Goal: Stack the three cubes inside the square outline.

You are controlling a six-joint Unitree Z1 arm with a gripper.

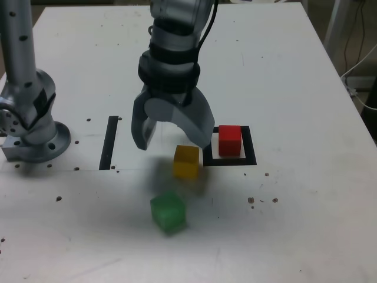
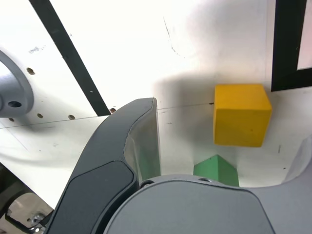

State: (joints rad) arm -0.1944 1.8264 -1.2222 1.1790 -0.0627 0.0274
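end effector [image 1: 172,137] spread wide, empty, curved grey fingers above matte yellow cube [image 1: 187,161].

Bright even overhead light, soft shadow under the claw [image 1: 172,137], green cube [image 1: 168,212] blurred, wrist view sharper.
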